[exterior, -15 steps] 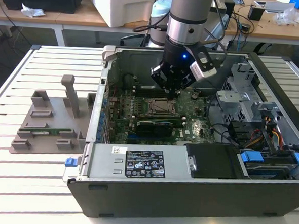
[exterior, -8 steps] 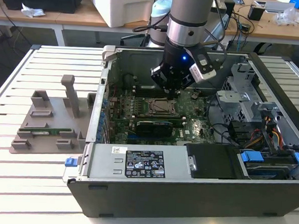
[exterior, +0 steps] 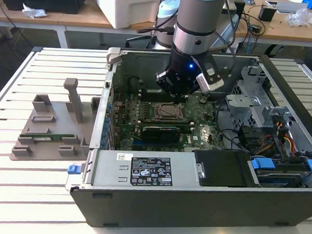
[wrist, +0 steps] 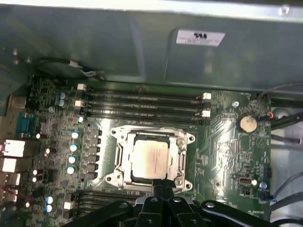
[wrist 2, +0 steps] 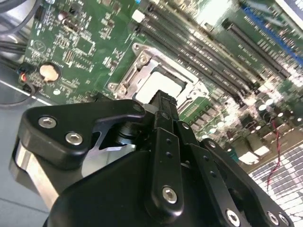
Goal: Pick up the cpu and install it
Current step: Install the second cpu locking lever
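Observation:
The cpu [wrist: 149,158] is a silvery square chip lying flat inside the metal-framed socket [wrist: 116,156] on the green motherboard [wrist: 227,151]; in the second wrist view the cpu [wrist 2: 154,85] shows pale just beyond the fingertips. My gripper [wrist: 163,185] hangs a little above the socket's near edge, its two black fingers pressed together with nothing between them. In the exterior view the gripper [exterior: 174,94] hovers over the socket [exterior: 164,112] inside the open computer case [exterior: 193,196]. The socket's edge nearest the fingers is hidden by them.
Memory slots [wrist: 142,101] run beside the socket. Drive cages and cable bundles [exterior: 271,134] fill the case at the exterior view's right. A grey fixture [exterior: 49,126] with a green memory stick sits on the slatted table at the exterior view's left.

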Action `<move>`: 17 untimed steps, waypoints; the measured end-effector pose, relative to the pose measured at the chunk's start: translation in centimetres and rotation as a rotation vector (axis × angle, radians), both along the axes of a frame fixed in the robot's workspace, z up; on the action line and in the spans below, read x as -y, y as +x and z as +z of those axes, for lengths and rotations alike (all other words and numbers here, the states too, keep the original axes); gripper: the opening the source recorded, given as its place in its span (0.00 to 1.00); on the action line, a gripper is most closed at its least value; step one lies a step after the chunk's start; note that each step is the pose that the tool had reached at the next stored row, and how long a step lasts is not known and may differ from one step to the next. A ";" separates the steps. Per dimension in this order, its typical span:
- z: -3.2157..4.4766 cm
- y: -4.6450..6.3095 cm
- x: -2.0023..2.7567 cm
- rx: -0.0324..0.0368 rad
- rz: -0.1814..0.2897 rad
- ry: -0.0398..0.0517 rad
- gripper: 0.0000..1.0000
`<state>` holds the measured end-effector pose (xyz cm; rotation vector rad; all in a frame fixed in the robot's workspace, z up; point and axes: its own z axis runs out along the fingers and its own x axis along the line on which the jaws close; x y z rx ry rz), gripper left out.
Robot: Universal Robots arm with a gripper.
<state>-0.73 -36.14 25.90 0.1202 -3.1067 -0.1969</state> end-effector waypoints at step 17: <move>-2.22 -0.2 0.70 0.0000 0.000 0.0001 0.11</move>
